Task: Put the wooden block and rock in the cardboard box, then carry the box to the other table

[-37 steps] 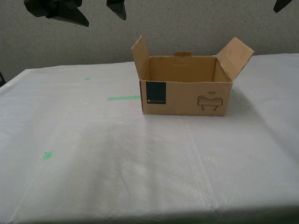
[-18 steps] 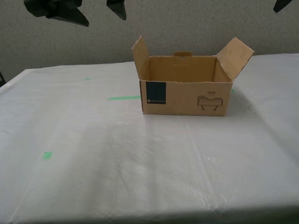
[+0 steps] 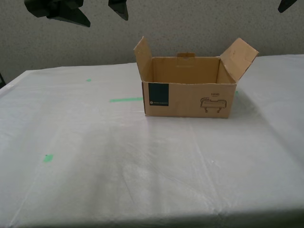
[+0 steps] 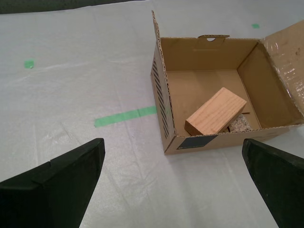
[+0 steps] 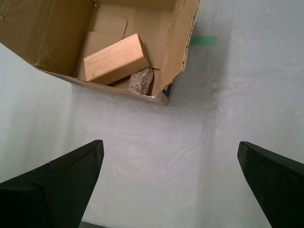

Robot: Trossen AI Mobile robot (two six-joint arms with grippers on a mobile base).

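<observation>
The cardboard box (image 3: 190, 100) stands open on the other table (image 3: 142, 166), its wrinkled white sheet marked with green tape. Inside it, the wooden block (image 4: 216, 111) (image 5: 117, 59) lies tilted, leaning on the rock (image 5: 141, 80) (image 4: 239, 125), which is half hidden beneath it. From the exterior view the box's contents are hidden. My first gripper (image 5: 169, 145) hangs open above bare sheet near one corner of the box (image 5: 178, 42). Near the labelled side of the box (image 4: 164, 102), my second gripper (image 4: 172, 148) is also open and holds nothing.
Black arm parts (image 3: 61, 10) (image 3: 287, 4) hang at the top of the exterior view, well above the table. A green tape strip (image 3: 126, 99) lies beside the box, and a small green mark (image 3: 47, 158) nearer the front edge. A speckled wall stands behind.
</observation>
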